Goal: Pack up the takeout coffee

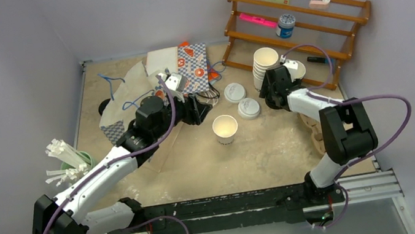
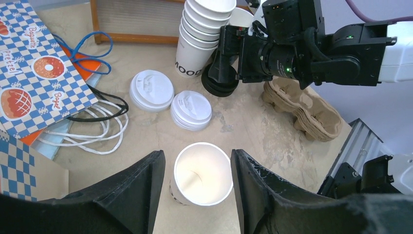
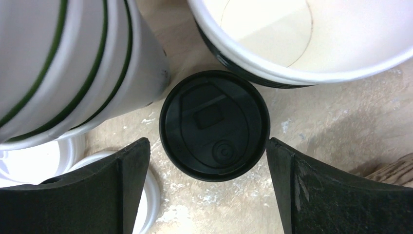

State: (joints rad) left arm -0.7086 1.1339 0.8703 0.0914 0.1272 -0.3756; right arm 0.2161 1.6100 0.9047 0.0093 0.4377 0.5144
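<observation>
Right gripper point(image 3: 207, 141) is hovering straight over the black lid point(image 3: 214, 124), fingers spread wide, table showing on both sides, not touching it. The lid is sitting low by the table's far right, wedged between the stack of lidless cups point(image 3: 63, 63) and another open cup point(image 3: 341, 44), so it's tight in there. Left gripper point(image 2: 197, 152) is hovering well above the lone paper cup point(image 2: 202, 178) mid-table, jaws apart, a gap showing on one side. White lids point(image 2: 152, 90) are lying just beyond it.

Bright, even light from above, shadows soft and short on the table point(image 1: 272, 151). Right wrist view sits very close: stacked cups point(image 3: 63, 63) loom soft-edged and bowed.
</observation>
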